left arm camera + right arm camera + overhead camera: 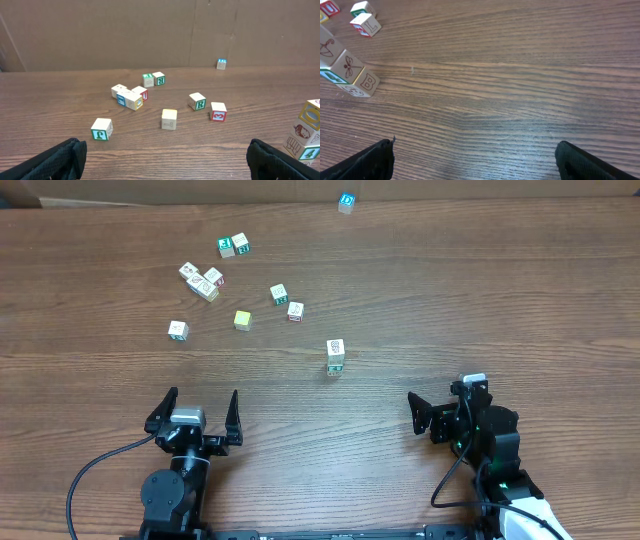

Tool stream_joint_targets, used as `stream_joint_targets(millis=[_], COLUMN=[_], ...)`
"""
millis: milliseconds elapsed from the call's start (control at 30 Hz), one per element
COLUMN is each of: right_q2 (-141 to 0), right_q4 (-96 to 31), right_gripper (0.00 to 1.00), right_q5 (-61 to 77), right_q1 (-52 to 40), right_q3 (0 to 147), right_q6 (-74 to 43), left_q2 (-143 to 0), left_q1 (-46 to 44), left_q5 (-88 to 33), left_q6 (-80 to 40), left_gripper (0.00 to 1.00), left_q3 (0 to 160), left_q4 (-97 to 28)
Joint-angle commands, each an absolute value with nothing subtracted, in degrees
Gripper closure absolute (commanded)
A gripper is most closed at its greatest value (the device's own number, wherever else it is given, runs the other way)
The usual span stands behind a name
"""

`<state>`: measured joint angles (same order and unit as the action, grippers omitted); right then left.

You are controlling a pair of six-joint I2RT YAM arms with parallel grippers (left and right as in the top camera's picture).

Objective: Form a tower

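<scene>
Overhead worktop point(500, 290): brown wood grain, carrying everything.
My left gripper point(202, 405): wide, holding nothing, at 7 o'clock.
My right gripper point(442, 405): wide, holding nothing, at 5 o'clock.
Tower point(335, 355): upright near the worktop's middle, at 10 o'clock from my right gripper, touching neither gripper.
Loose cubes point(242, 320): scattered from 10 to 11 o'clock of the tower.
Blue cube point(346, 202): alone at 12 o'clock, far edge.

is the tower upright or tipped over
Upright: the tower stands with its cubes stacked one atop another in the left wrist view.
</scene>
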<state>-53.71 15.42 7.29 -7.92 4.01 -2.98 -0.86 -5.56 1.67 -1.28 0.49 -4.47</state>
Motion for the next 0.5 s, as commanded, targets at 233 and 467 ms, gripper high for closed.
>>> stream_joint_targets(millis=[233, 467], right_q2=[-48.4, -44.2], right_q4=[16.1, 14.1], right_gripper=[0.00, 0.00], right_q5=[7.5, 7.6], right_q1=[-7.6, -7.6], right_q3=[0.4, 0.4], right_q6=[-3.1, -3.2], left_q2=[-0.3, -0.3], left_q1=[-5.2, -5.2], left_q5=[1.2, 1.2], left_q6=[-0.4, -0.4], left_gripper=[0.01, 0.01], left_q3=[0.3, 0.3], left_q4=[-4.3, -4.3])
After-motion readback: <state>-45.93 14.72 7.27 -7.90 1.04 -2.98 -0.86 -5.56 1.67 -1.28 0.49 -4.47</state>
